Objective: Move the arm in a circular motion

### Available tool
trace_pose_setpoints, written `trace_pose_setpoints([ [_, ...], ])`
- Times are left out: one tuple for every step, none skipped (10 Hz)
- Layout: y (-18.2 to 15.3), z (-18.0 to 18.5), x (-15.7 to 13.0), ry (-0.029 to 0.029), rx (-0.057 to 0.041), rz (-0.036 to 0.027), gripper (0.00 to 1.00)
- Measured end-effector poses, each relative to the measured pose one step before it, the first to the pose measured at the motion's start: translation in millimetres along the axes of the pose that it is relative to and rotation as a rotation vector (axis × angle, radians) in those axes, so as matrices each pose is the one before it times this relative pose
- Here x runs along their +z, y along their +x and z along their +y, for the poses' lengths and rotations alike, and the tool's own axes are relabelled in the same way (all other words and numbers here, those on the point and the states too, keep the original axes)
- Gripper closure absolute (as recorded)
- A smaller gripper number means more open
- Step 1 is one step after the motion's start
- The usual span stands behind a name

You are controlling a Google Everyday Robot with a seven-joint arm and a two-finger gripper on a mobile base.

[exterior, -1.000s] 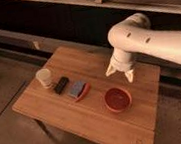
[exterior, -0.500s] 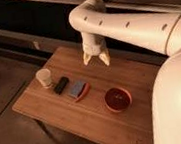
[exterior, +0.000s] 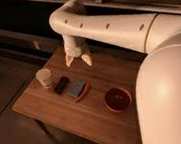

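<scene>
Hanging over the table (exterior: 49, 110) — tool (exterior: 78, 59) fingers apart; arm (exterior: 113, 30) cropped right.

We see the arm (exterior: 111, 29) as smooth, glossy white, seemingly hard plastic, its tubes catching soft highlights and dotted with small dark holes. Its gripper (exterior: 78, 59) hangs above the back of the table, the two pointed fingers (exterior: 87, 60) a matt cream, spread apart. The table (exterior: 65, 115) looks like wood, warm brown with a smooth, lightly satin top. We take the cup (exterior: 44, 78) for matt paper or card. The bowl (exterior: 118, 99) is red with a faint sheen. The dark block (exterior: 61, 85) looks matt black. The sponge (exterior: 78, 89) seems soft, dull grey-blue. The floor (exterior: 13, 143) is dull and rough.
</scene>
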State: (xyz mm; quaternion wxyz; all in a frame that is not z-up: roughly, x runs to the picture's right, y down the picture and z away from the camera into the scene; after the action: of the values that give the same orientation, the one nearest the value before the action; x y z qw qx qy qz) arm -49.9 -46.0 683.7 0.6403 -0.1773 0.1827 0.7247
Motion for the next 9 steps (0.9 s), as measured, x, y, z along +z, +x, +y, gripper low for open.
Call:
trace_pose_setpoints([
  [11.00,-1.64,3.66,-0.00796,0.00886,0.00629,0.35],
  [16.29,-4.90,6.31,-0.01437,0.02100,0.01562,0.35],
  [19.42,-6.84,7.41,-0.01705,0.02662,0.01572,0.35],
  [12.25,-5.13,4.80,-0.00484,0.01581,0.00974,0.35],
  [15.64,-14.57,5.84,0.01411,0.02542,0.01097,0.35],
  [11.28,-21.87,4.59,0.02609,0.03378,0.00558,0.35],
  [8.14,-20.51,3.57,0.01772,0.03884,0.01151,0.35],
  [5.90,-22.65,3.46,0.01744,0.04484,0.01711,0.35],
  [-2.69,-27.94,1.36,0.01935,0.05865,0.01699,0.35],
])
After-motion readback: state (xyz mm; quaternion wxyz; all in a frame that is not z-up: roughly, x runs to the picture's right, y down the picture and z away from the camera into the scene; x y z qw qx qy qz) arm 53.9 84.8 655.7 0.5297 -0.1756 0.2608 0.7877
